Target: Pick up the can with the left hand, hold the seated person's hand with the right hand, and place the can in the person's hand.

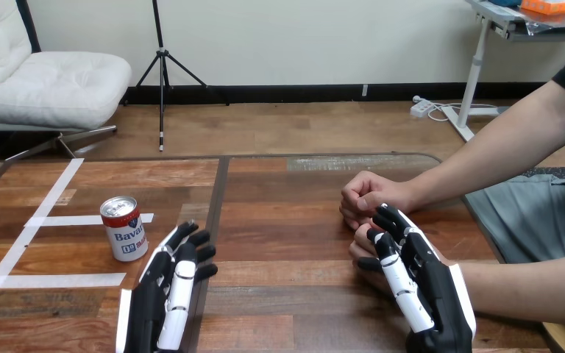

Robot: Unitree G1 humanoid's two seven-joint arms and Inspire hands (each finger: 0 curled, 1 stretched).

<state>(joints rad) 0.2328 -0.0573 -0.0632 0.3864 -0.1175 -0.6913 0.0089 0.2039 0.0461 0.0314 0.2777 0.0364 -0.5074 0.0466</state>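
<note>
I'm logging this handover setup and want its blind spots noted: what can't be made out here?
Head view: the right hand lies over the person's nearer hand, hiding most of it; it does not hold it.
Head view: the left hand is cut off at its wrist end by the bottom edge.
Head view: the can has its far side facing away.

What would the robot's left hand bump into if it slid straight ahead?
Likely nothing: the left hand points past the red-and-white metal can, along bare wooden table; depth is unclear.
</note>
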